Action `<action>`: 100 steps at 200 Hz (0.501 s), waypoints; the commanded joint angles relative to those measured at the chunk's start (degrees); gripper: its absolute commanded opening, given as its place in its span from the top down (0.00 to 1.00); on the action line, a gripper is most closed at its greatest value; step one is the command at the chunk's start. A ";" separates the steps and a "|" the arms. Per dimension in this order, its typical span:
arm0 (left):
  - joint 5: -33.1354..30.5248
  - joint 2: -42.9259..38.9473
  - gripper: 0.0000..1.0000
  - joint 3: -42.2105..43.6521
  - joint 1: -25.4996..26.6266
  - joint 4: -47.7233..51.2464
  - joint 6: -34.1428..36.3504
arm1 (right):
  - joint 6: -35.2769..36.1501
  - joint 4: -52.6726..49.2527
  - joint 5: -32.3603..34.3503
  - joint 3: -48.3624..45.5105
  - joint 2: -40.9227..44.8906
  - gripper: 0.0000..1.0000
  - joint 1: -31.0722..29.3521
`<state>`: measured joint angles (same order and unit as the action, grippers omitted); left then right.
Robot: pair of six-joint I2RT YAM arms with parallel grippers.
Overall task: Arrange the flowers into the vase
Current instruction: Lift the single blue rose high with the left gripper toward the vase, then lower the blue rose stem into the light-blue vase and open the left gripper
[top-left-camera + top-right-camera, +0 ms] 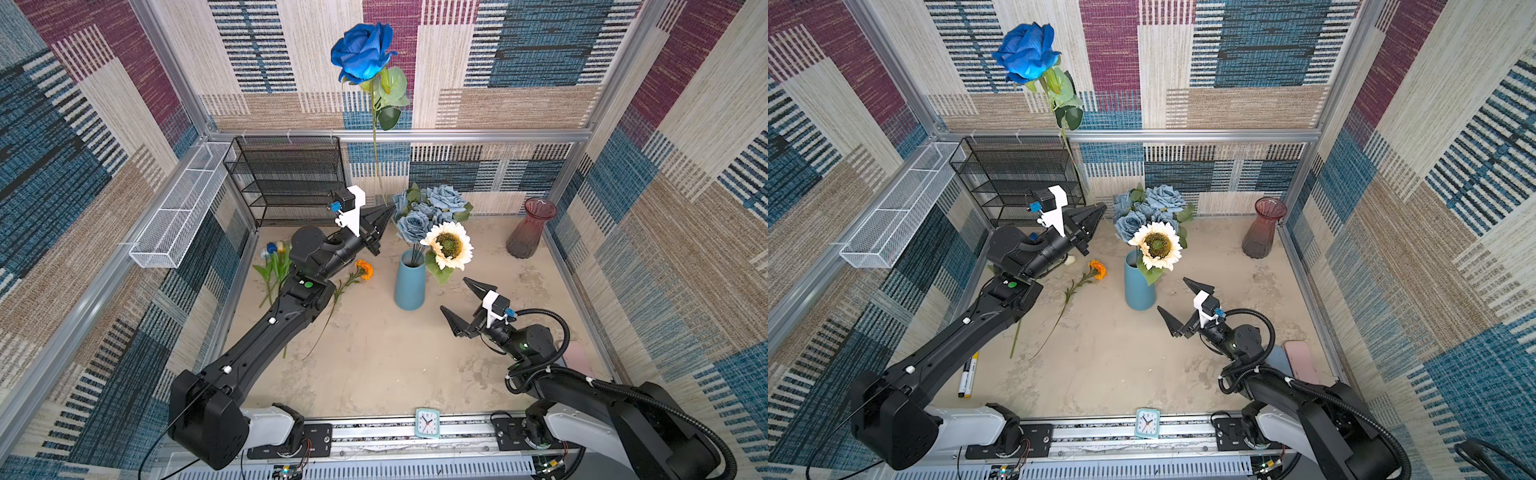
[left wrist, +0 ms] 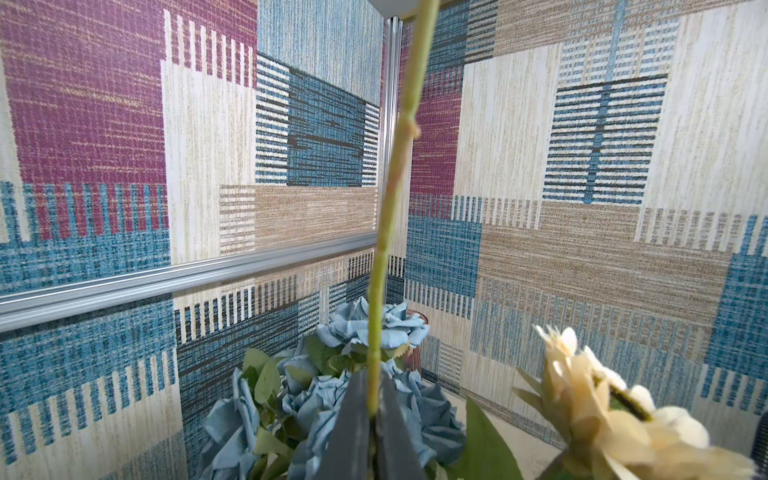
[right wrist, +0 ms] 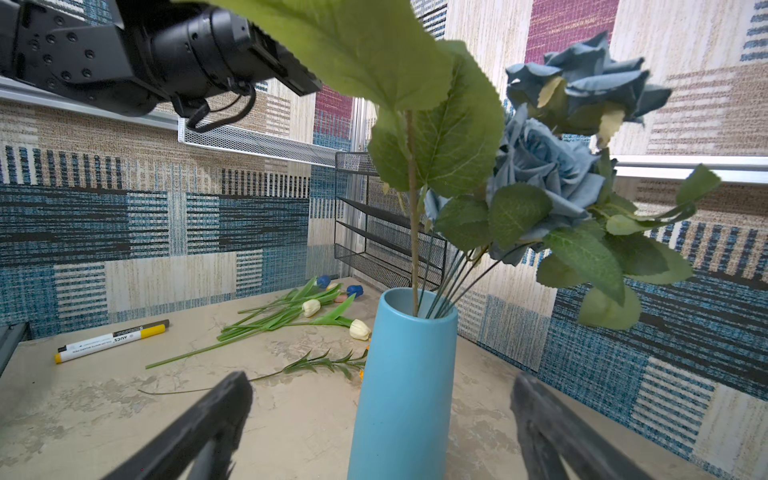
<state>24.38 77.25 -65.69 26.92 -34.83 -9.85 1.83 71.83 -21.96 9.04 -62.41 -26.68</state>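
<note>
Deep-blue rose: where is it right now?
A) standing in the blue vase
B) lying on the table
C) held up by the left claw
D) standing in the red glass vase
C: the left claw is shut on the lower stem of the deep-blue rose, whose bloom stands high in the air, not yet in the blue vase; the right claw is open and empty.

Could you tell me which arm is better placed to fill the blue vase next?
Left: the left gripper grips the deep-blue rose by its stem near the blue vase; the right gripper is open and empty.
</note>
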 commanded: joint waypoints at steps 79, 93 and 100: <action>-2.06 4.46 1.00 4.45 0.15 -3.96 2.51 | 0.23 1.20 -0.44 0.04 0.19 0.00 -0.11; -2.38 4.65 1.00 5.68 0.15 -4.75 2.08 | 0.28 1.12 -0.46 0.01 0.35 0.00 -0.13; -2.57 4.75 1.00 6.23 0.15 -4.98 1.82 | 0.37 1.04 -0.47 0.01 0.45 0.00 -0.11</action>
<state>22.68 81.65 -60.84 27.11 -36.84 -8.80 2.09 71.70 -22.06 9.04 -62.13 -26.68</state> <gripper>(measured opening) 0.077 0.996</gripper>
